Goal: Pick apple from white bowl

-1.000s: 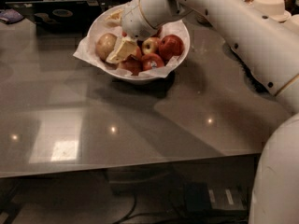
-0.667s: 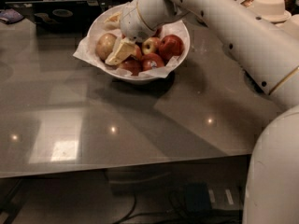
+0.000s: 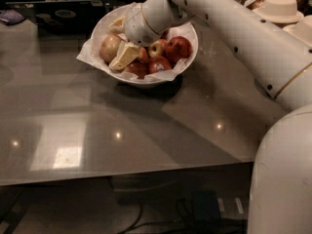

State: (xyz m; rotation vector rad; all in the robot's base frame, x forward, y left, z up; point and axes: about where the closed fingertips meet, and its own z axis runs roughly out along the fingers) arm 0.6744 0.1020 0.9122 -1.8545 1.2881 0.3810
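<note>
The apple (image 3: 108, 48) – the big one with dull tan skin – lies in the left part of the white bowl (image 3: 194, 42), against the crumpled white paper (image 3: 87, 56) that lines the bowl and sticks out over its rim. The hand (image 3: 122, 42) is down inside the bowl, just beside the apple on its right side and partly over it. One cream-coloured wedge of the hand lies across the lower right of the apple. The hand is open, not closed on the apple.

To the right of the hand there are other fruits in the same bowl: a small yellow-green and red apple (image 3: 157, 47), and deep-red apples (image 3: 179, 48) next to it and below it.

The white arm (image 3: 234, 30) comes from the right edge, passes over the right rim of the bowl and goes down to the hand.

The bowl stands on a grey, shiny tabletop (image 3: 146, 130) – small spots of light reflect in it. Behind the arm, at the top right, stand stacks of beige paper bowls (image 3: 280, 9), upside down. Behind the bowl on the left stands a dark laptop (image 3: 63, 16).
</note>
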